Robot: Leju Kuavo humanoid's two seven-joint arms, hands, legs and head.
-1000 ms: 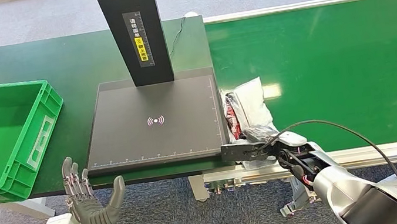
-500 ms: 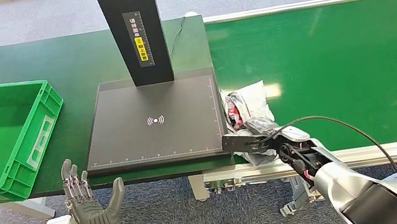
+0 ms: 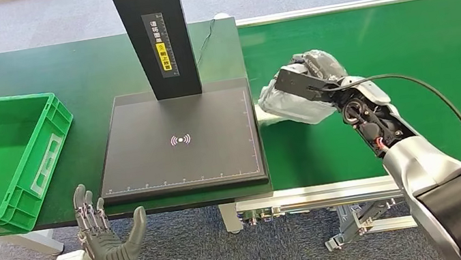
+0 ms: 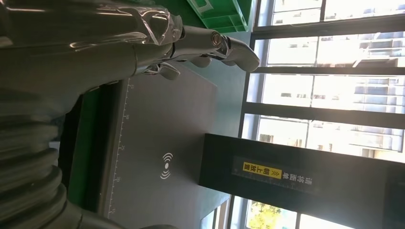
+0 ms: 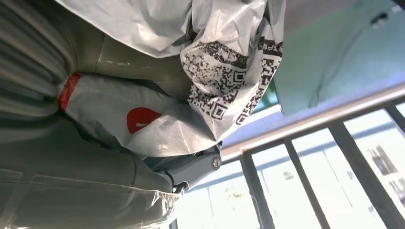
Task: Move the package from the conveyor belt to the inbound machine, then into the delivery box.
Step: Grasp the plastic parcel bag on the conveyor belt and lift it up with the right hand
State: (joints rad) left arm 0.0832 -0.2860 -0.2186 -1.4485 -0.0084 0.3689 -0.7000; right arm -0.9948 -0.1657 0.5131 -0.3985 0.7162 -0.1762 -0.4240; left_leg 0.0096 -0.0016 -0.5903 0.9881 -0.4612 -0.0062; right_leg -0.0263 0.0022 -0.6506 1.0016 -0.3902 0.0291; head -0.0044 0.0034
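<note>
Your right hand [image 3: 316, 76] has its fingers [image 5: 191, 167] clenched around the grey plastic package [image 3: 289, 104], holding it lifted over the green conveyor belt [image 3: 413, 75], just beside the right edge of the black scanner pad [image 3: 181, 141]; the wrist view shows the package's QR label [image 5: 229, 81] crumpled against the palm. Your left hand [image 3: 108, 241] hangs low in front of the worktop [image 3: 68, 78], fingers [image 4: 229, 45] released and spread, holding nothing. The green box [image 3: 1, 161] sits at the worktop's left end, well apart from the package.
</note>
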